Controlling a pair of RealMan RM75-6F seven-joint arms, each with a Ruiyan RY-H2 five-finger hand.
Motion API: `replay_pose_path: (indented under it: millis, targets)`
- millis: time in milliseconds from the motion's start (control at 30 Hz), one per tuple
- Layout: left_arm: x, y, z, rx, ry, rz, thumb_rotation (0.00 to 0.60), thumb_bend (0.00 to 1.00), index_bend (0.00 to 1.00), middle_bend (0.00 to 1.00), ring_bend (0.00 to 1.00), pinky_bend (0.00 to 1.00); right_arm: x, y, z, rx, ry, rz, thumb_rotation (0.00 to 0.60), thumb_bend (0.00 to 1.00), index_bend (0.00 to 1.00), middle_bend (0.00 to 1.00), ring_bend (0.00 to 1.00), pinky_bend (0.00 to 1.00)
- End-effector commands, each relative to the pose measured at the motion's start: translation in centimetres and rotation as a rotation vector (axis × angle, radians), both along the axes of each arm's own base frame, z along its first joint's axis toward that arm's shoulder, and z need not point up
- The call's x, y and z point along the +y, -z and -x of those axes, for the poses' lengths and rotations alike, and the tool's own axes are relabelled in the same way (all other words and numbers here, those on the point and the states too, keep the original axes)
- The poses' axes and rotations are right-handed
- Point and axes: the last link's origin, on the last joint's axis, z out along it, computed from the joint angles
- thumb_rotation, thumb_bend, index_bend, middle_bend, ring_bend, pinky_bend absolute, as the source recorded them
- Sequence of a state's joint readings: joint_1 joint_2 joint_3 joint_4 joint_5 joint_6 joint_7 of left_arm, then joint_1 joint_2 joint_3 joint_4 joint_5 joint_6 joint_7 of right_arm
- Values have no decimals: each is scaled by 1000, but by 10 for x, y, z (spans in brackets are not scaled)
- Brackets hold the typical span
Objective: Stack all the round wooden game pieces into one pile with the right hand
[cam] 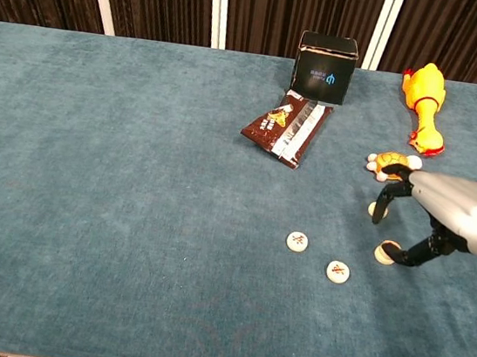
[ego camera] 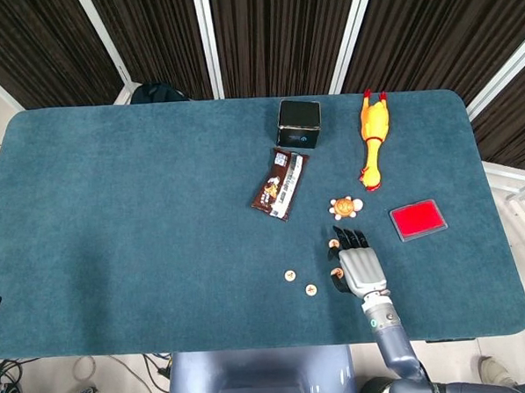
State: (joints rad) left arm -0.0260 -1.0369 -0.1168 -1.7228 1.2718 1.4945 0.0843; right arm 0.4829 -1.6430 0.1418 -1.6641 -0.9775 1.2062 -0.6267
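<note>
Several round wooden pieces lie flat on the blue table near its front right. Two sit apart to the left [cam: 298, 240] [cam: 338, 271], also seen in the head view [ego camera: 289, 274] [ego camera: 311, 290]. My right hand [cam: 445, 216] [ego camera: 360, 262] hovers over the others, holding nothing. Its thumb tip is at two stacked pieces. Its fingers [cam: 383, 204] hang spread in front of the farther piece [cam: 373, 209], which is mostly hidden. No other pieces are stacked. Only a fingertip of the left hand shows.
A small orange turtle toy [cam: 391, 165] lies just beyond the right hand's fingers. A red flat box [ego camera: 418, 219] is to its right, a snack wrapper [cam: 286, 128], a black box [cam: 325, 67] and a rubber chicken [cam: 424, 106] farther back.
</note>
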Motion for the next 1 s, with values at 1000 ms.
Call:
replay_pose_path:
  millis: [1000]
  targets:
    - [1,-2,2,-5,-11,-4,600,187,113,0,0,50,-65,18,-3,97,96,3,600,424,428,0,0,0]
